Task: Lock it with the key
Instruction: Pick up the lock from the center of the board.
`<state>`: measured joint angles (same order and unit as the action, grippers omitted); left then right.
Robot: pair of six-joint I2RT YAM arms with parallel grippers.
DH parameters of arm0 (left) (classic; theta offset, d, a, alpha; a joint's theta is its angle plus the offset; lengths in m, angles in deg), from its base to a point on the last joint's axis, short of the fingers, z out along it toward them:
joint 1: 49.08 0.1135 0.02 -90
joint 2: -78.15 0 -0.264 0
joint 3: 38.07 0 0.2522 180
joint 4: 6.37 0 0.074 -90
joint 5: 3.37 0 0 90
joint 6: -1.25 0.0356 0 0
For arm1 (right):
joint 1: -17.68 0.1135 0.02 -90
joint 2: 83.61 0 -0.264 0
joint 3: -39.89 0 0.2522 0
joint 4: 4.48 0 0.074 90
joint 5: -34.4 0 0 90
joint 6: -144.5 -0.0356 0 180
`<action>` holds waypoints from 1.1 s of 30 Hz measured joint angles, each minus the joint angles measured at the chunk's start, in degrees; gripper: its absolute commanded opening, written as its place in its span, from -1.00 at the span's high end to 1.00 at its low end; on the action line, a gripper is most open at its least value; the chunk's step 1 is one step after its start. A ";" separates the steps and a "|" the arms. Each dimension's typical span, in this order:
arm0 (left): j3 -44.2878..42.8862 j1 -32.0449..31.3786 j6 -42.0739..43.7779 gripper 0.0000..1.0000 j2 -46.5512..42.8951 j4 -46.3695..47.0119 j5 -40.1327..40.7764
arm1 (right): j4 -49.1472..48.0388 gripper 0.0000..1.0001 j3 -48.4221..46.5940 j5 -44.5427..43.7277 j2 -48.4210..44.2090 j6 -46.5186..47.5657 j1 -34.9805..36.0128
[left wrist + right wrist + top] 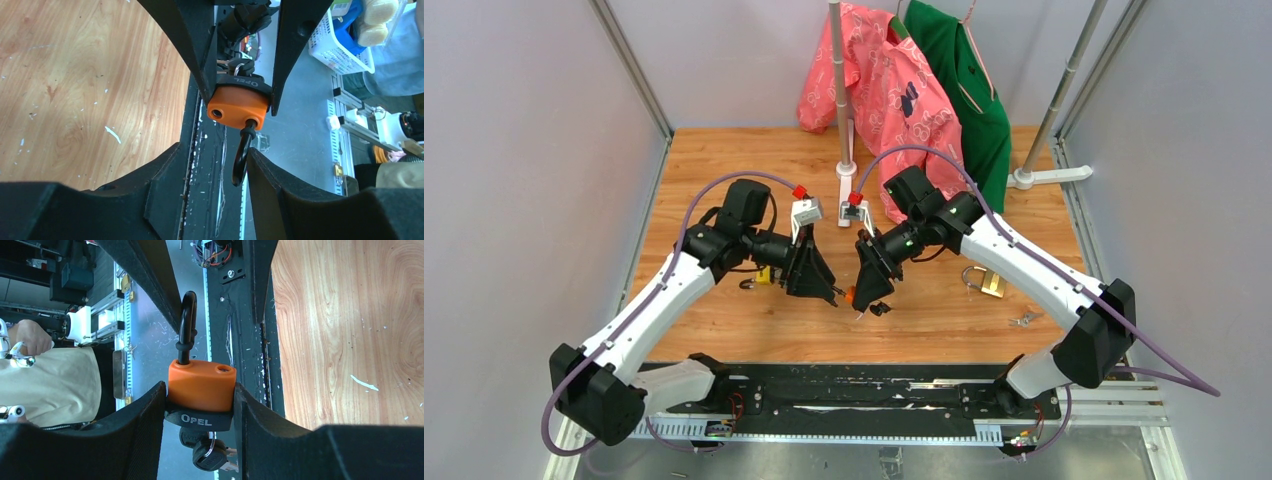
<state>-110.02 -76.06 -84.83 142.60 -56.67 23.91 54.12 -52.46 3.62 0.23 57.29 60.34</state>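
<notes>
An orange padlock (pixel 201 385) with a black base is clamped by its sides in my right gripper (pixel 199 387), which is shut on it. A key (pixel 210 452) with a second one on a ring sticks out of the base. The black shackle (pixel 242 160) stands swung open, one leg out of the body (pixel 237 106). My left gripper (pixel 214 152) is open around that shackle; one finger (pixel 270 175) touches it, the other stands apart. From above, both grippers (pixel 829 290) (pixel 871 298) meet over the near middle of the table.
A brass padlock (pixel 986 282) and loose keys (pixel 1026 320) lie on the wood at the right. A small padlock (pixel 759 277) lies under the left arm. A pink shirt (pixel 879 90) and a green one (pixel 959 80) hang at the back by a stand post (pixel 842 90).
</notes>
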 measured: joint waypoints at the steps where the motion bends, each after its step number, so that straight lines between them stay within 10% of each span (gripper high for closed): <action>1: -0.04 -0.15 -0.02 -0.04 0.15 0.00 -0.13 | -0.15 0.76 0.00 0.13 -0.02 -0.07 0.00; 8: -0.57 -0.98 -1.03 1.00 0.76 -0.20 -1.70 | -0.87 0.76 0.11 0.22 -0.22 -0.68 -0.09; 12: -1.55 -1.11 -1.62 1.00 0.72 -0.76 -2.34 | -2.40 0.58 0.68 0.76 -0.31 -1.66 -0.68; 18: -5.46 -1.01 -4.87 1.00 0.68 -4.42 0.85 | -6.01 -0.48 1.29 1.16 -1.73 -6.29 -0.83; 33: -14.10 -0.59 -32.02 1.00 -5.62 1.55 15.28 | -17.75 -0.53 -1.86 -19.61 -19.21 -16.92 -0.98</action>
<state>-124.12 -76.65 -116.85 136.98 -55.11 39.19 36.38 -54.32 -15.98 -18.99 40.37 59.35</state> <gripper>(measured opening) 0.057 0.816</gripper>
